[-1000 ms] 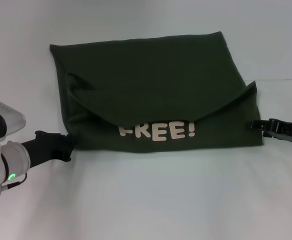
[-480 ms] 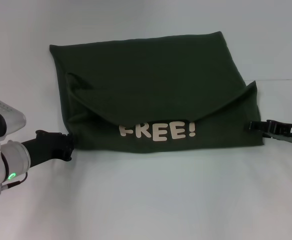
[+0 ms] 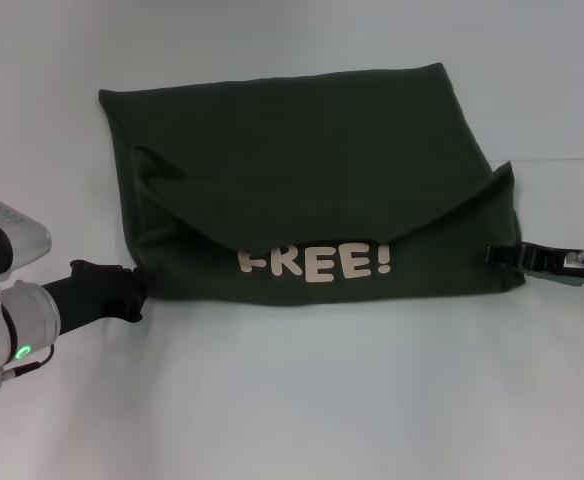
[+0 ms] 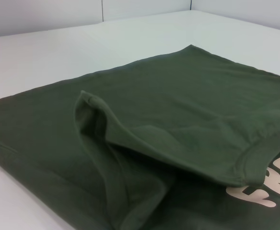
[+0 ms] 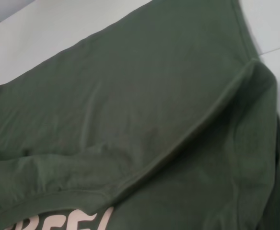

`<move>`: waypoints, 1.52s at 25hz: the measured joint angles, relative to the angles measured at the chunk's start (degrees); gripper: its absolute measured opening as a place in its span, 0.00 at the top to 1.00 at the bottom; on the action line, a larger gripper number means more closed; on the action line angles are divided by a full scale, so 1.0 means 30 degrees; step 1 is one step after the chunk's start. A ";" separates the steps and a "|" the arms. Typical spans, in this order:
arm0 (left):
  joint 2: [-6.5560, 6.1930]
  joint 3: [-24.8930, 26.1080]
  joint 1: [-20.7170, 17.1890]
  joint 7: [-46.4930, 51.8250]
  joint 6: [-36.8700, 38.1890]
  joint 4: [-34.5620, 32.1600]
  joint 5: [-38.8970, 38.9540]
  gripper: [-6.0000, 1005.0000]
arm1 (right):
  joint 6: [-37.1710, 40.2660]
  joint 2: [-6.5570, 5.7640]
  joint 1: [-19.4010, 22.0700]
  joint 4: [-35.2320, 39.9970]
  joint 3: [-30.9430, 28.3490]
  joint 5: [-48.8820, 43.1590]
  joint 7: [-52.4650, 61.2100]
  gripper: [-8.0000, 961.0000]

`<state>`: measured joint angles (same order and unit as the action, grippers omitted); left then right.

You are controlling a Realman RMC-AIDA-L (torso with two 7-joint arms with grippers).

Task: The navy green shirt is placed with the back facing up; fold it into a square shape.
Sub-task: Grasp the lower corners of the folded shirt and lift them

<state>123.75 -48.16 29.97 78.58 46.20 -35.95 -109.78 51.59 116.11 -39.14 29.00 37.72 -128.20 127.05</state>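
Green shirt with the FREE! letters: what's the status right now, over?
Left gripper at near-left corner, right gripper at right edge, both low on the table. Navy green shirt partly folded, lettering showing. Nothing in the way.

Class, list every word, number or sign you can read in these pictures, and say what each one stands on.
"FREE!" in cream letters on the near strip of the navy green shirt, partly under a folded flap.
Left wrist view: only part of the lettering shows, unreadable.
Right wrist view: "REE", cut off at the edge.
No other text.
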 joint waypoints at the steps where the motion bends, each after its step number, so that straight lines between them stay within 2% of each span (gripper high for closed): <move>1: 0.0000 0.0001 0.0000 0.0000 0.0011 -0.0001 0.0000 0.99 | 0.0012 0.0018 -0.0002 0.0001 -0.0001 0.0001 -0.0012 0.32; 12: -0.0042 0.0012 -0.0017 0.0632 0.0177 -0.0058 0.0000 0.99 | 0.0788 0.0138 0.1035 0.0497 -0.0193 0.1889 -0.1781 0.54; 17: -0.0085 0.0020 -0.0386 0.1271 0.0913 -0.0578 0.0000 0.99 | 0.1459 0.0027 0.1414 0.0616 -0.0207 0.2284 -0.2462 0.79; 19: -0.0070 0.0013 -0.0694 0.1747 0.1438 -0.1039 0.0000 0.99 | 0.1725 0.0077 0.1713 0.1022 -0.0212 0.2287 -0.2511 0.86; 23: -0.0190 0.0034 -0.1458 0.3208 0.2822 -0.2097 0.0000 0.99 | 0.2710 0.0577 0.2769 0.2579 -0.0264 0.3079 -0.3287 0.99; 25: -0.0222 0.0132 -0.1790 0.3513 0.3206 -0.2471 0.0010 0.99 | 0.2934 0.0670 0.3174 0.2982 -0.0271 0.3588 -0.3624 0.99; 28: -0.0194 0.0201 -0.2003 0.3590 0.3322 -0.2660 0.0018 0.99 | 0.2948 0.0450 0.3266 0.2690 -0.0197 0.3699 -0.3717 0.99; 38: -0.0047 0.0036 -0.1915 0.3311 0.3240 -0.2554 -0.0006 0.99 | 0.2057 0.0041 0.2344 0.1228 -0.0066 0.3565 -0.3545 0.98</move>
<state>123.60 -48.05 24.23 88.51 55.92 -43.61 -109.79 57.76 116.23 -32.11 32.69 37.52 -117.50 116.42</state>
